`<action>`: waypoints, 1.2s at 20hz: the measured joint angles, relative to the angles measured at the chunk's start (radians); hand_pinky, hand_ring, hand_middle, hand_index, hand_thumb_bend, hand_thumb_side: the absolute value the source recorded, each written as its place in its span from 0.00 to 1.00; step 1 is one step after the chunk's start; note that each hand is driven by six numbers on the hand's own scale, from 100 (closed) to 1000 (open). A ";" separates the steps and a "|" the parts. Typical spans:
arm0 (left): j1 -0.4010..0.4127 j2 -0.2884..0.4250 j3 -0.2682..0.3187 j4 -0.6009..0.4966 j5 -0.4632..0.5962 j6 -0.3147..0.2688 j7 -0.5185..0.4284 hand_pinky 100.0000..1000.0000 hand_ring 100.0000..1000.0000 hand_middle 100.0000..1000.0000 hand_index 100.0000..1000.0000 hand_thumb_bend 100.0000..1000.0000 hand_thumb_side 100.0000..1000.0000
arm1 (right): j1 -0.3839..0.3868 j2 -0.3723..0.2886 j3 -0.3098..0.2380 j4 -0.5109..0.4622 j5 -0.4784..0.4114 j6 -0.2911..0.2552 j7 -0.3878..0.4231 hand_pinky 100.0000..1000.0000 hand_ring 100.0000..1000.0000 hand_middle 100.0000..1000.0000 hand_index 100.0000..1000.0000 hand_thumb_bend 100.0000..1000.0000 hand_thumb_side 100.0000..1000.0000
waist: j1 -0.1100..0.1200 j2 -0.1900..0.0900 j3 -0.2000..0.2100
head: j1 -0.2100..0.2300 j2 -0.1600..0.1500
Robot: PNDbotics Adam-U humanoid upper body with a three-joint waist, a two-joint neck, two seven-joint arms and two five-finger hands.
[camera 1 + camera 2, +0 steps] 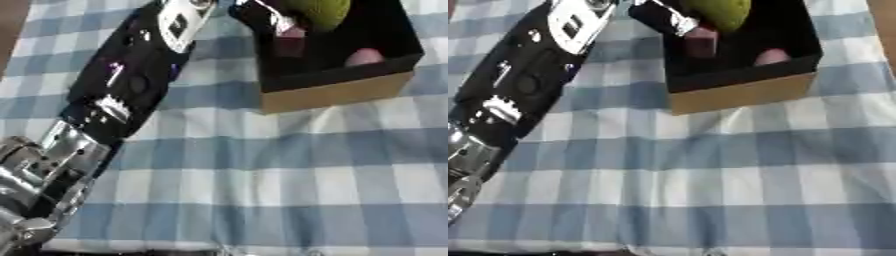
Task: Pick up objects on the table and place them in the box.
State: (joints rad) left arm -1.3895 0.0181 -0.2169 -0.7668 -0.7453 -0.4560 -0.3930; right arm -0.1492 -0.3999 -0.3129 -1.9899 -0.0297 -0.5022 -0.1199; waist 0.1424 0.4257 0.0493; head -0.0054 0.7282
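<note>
Left arm reaching in from the lower left, black and silver, stretched across the blue-and-white checked cloth surface toward the open brown cardboard box with dark inside walls at the upper right. Left hand over the box's left side, fingers extending into the opening right beside a round yellow-green object at the box's far side. Touching it or merely next to it: cannot tell, and whether those fingers curl round it or lie straight cannot be told either, the hand being cut by the top edge. Right hand nowhere in either view.

Inside the box, low against the near wall, a small pink rounded thing, and beside the fingers another dull reddish-pink shape, possibly a second item, too unclear to name.

As for progress, judged from the layout: well along. At least one pink item already in the box, the yellow-green one at or inside the opening, likely being delivered or just set down. No loose objects visible on the cloth shown here; anything beyond the edges unknown. Remaining, probably: letting go of the yellow-green object and clearing the hand from the box.
</note>
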 measured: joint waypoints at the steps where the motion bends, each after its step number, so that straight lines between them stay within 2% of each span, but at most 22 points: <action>1: -0.001 -0.004 0.006 0.009 -0.020 -0.010 0.007 0.80 0.75 0.65 0.81 0.00 0.14 | 0.000 0.000 0.000 0.000 -0.002 0.000 0.000 0.94 1.00 0.30 0.91 0.00 0.41 | 0.000 0.000 0.000 | 0.000 0.000; 2: -0.004 -0.007 0.011 0.016 -0.037 -0.020 0.013 0.81 0.76 0.67 0.87 0.00 0.13 | 0.000 0.000 0.000 0.000 -0.004 0.000 0.000 0.94 1.00 0.30 0.91 0.00 0.41 | 0.000 0.000 0.000 | 0.000 0.000; 3: -0.007 -0.011 0.015 0.021 -0.051 -0.031 0.018 0.81 0.76 0.67 0.90 0.00 0.12 | 0.000 0.000 0.000 0.000 -0.006 0.000 0.001 0.94 1.00 0.30 0.91 0.00 0.41 | 0.000 0.000 0.000 | 0.000 0.000; 4: -0.009 -0.014 0.019 0.026 -0.062 -0.040 0.023 0.82 0.77 0.70 0.95 0.00 0.47 | 0.000 0.000 0.000 0.000 -0.007 0.000 0.001 0.94 1.00 0.30 0.91 0.00 0.41 | 0.000 0.000 0.000 | 0.000 0.000; 5: -0.009 -0.015 0.022 0.029 -0.072 -0.048 0.030 0.82 0.78 0.70 0.95 0.00 0.52 | 0.000 0.000 0.000 0.000 -0.007 0.001 0.002 0.94 1.00 0.30 0.91 0.00 0.41 | 0.000 0.000 0.000 | 0.000 0.000; 6: -0.009 -0.015 0.025 0.033 -0.079 -0.055 0.037 0.83 0.79 0.72 0.97 0.02 0.69 | 0.000 0.000 0.000 0.000 -0.007 0.002 0.003 0.94 1.00 0.30 0.91 0.00 0.41 | 0.000 0.000 0.001 | 0.000 0.000; 8: -0.009 -0.015 0.028 0.032 -0.091 -0.065 0.058 0.84 0.80 0.73 0.98 0.15 0.79 | 0.001 0.000 0.000 0.000 -0.007 0.002 0.005 0.94 1.00 0.30 0.91 0.00 0.41 | 0.000 0.000 0.003 | 0.000 0.000; 10: -0.009 -0.015 0.029 0.023 -0.102 -0.067 0.081 0.85 0.81 0.74 0.98 0.24 0.81 | 0.001 0.000 0.000 0.000 -0.007 0.003 0.006 0.94 1.00 0.30 0.91 0.00 0.41 | 0.000 0.000 0.005 | 0.000 0.000; 12: -0.009 -0.015 0.030 0.011 -0.110 -0.063 0.098 0.85 0.82 0.74 0.98 0.24 0.79 | 0.002 0.000 0.000 0.000 -0.007 0.003 0.006 0.94 1.00 0.29 0.91 0.00 0.41 | 0.000 0.000 0.005 | -0.001 0.000; 20: -0.009 -0.015 0.030 -0.038 -0.101 -0.045 0.120 0.85 0.82 0.74 0.98 0.14 0.73 | 0.009 0.000 0.000 0.000 -0.006 0.003 0.006 0.94 1.00 0.30 0.91 0.00 0.41 | 0.000 0.000 0.011 | -0.001 0.000; 24: -0.009 -0.014 0.030 -0.072 -0.058 -0.036 0.107 0.84 0.81 0.73 0.97 0.08 0.75 | 0.009 0.000 0.000 0.000 -0.006 0.003 0.002 0.94 1.00 0.30 0.91 0.00 0.41 | 0.000 0.000 0.013 | -0.001 0.000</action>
State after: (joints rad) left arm -1.3981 0.0045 -0.1870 -0.8392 -0.8034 -0.4924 -0.2856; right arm -0.1402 -0.3998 -0.3129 -1.9899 -0.0361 -0.4994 -0.1174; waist 0.1427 0.4257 0.0620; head -0.0065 0.7284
